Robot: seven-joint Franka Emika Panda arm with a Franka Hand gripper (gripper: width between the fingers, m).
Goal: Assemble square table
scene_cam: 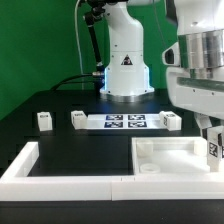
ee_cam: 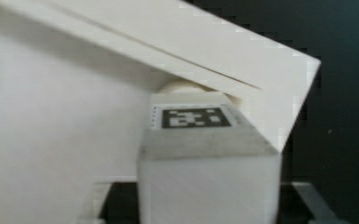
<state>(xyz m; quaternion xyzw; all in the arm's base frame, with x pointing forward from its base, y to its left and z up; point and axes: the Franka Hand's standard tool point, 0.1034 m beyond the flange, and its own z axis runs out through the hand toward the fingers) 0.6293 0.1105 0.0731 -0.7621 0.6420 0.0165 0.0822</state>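
Note:
The white square panel [scene_cam: 168, 156] with a raised rim lies flat at the exterior view's right front. My gripper [scene_cam: 212, 132] is shut on a white block leg [scene_cam: 214, 150] with a tag and holds it upright at the panel's right edge. In the wrist view the held leg [ee_cam: 202, 165] fills the middle, its tagged end against the panel's corner [ee_cam: 87, 90]. My gripper [ee_cam: 202, 208] shows only as dark fingers [ee_cam: 300, 200] on each side of the leg. Three loose legs lie at the back: one [scene_cam: 44, 121], a second [scene_cam: 77, 119] and a third [scene_cam: 170, 121].
The marker board [scene_cam: 125, 122] lies at the back between the loose legs. The long white L-shaped border wall [scene_cam: 60, 172] runs along the front and left. The robot base [scene_cam: 125, 65] stands behind the marker board.

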